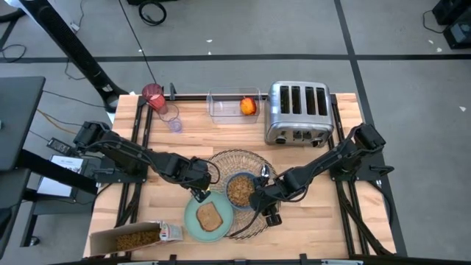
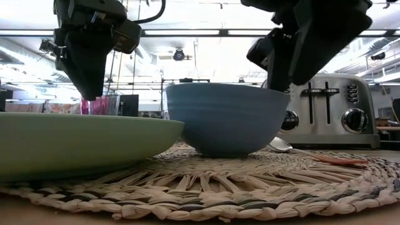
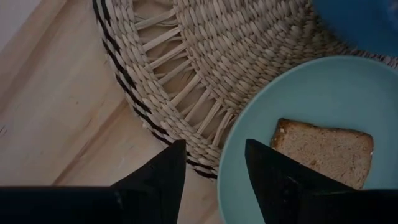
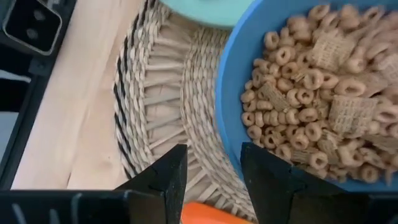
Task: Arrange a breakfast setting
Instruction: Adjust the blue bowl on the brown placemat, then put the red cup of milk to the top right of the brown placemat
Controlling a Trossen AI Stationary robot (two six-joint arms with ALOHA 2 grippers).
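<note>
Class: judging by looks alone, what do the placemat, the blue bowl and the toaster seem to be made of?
Placemat: woven wicker or straw, matte; plaited pale strands with dark edge stripes show.
Blue bowl: probably glazed ceramic; smooth, thick wall, soft sheen.
Toaster: brushed metal, likely steel; silvery reflective casing.

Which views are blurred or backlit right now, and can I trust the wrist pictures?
Low view: bright ceiling lights leave both arms as dark silhouettes; the plate up close is soft, the bowl clearer. Right wrist view: the cereal is slightly blurred. Left wrist view: sharp on the placemat and toast. High view: evenly lit.
</note>
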